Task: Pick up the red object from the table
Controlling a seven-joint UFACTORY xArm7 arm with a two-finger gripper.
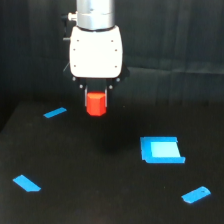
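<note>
Claw: closed around the red object, which hangs clear above the bench.
Bench: wide, flat, matte black.
Blue pieces: a shallow square tray; flat slivers at far left, near left, near right.
Backdrop: dark wrinkled cloth.

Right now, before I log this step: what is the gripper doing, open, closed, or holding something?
Gripper: shut on the red object, which hangs clear above the table.
</note>
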